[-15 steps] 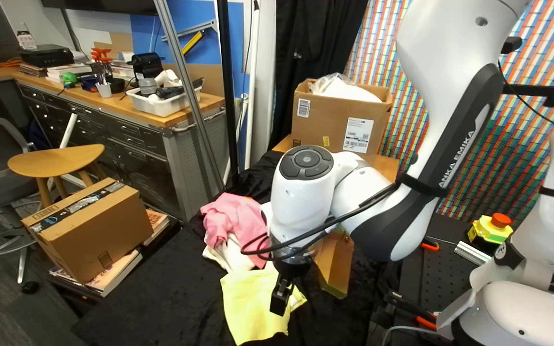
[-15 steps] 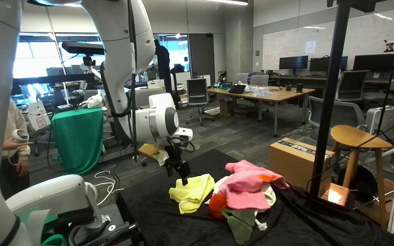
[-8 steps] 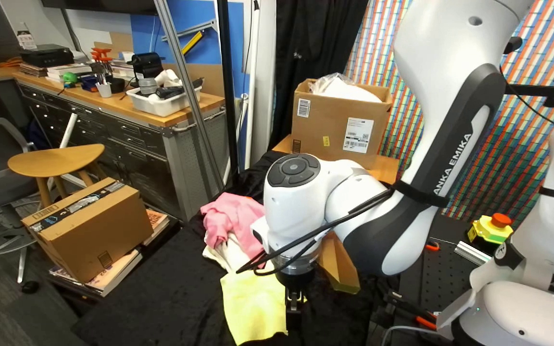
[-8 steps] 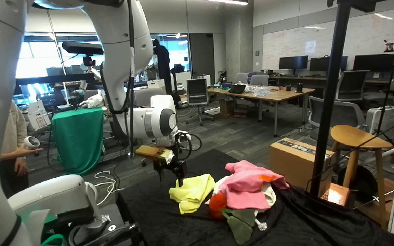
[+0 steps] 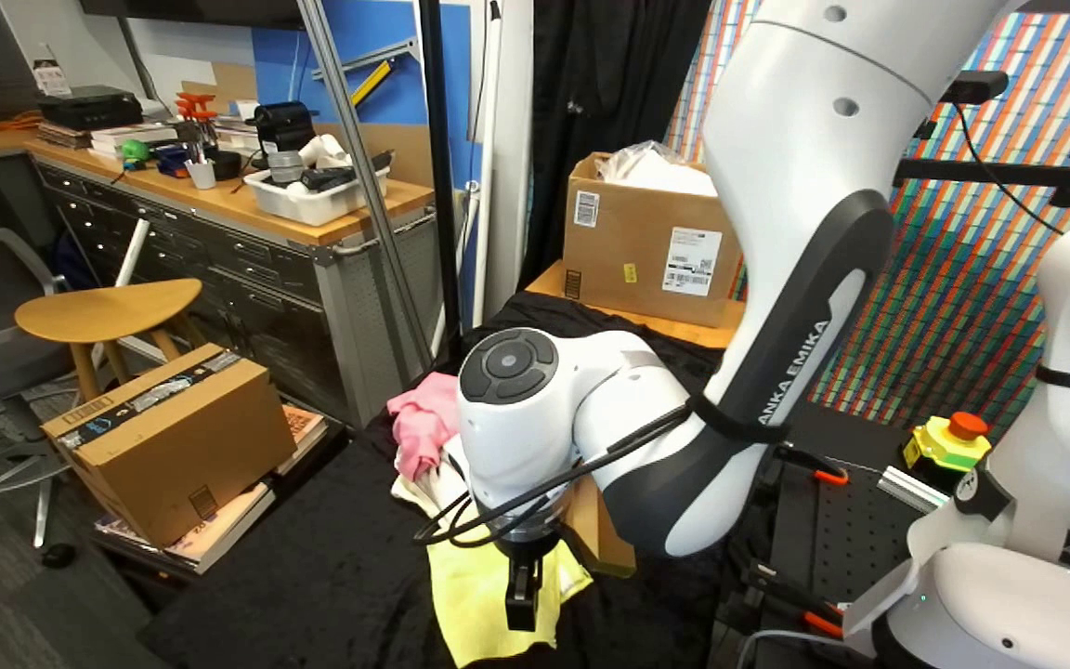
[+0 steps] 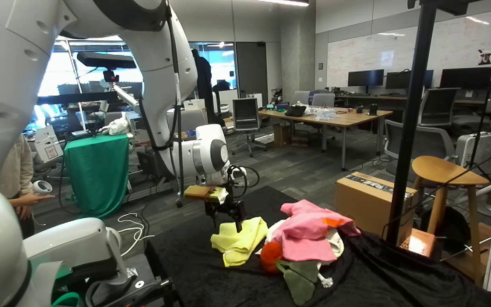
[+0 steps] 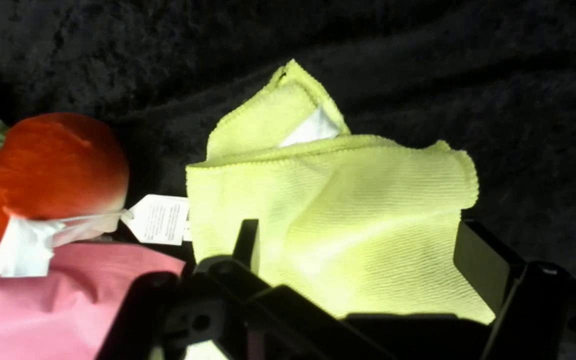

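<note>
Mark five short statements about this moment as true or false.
1. The gripper is open over the yellow cloth. True.
2. The gripper holds the pink cloth. False: the pink cloth lies apart from it.
3. A white tag lies between the red toy and the yellow cloth. True.
4. Every cardboard box is closed. False: a cardboard box stands open.
5. A hand rests on the yellow cloth. False: the hand holds a white controller.

- Our arm [image 5: 781,195] slants down from the upper right of an exterior view.
- We hold our wrist [image 5: 512,446] nearly upright, below centre there.
- Our gripper [image 7: 363,250] points down, fingers [image 7: 485,267] wide apart, low in the wrist view.
</note>
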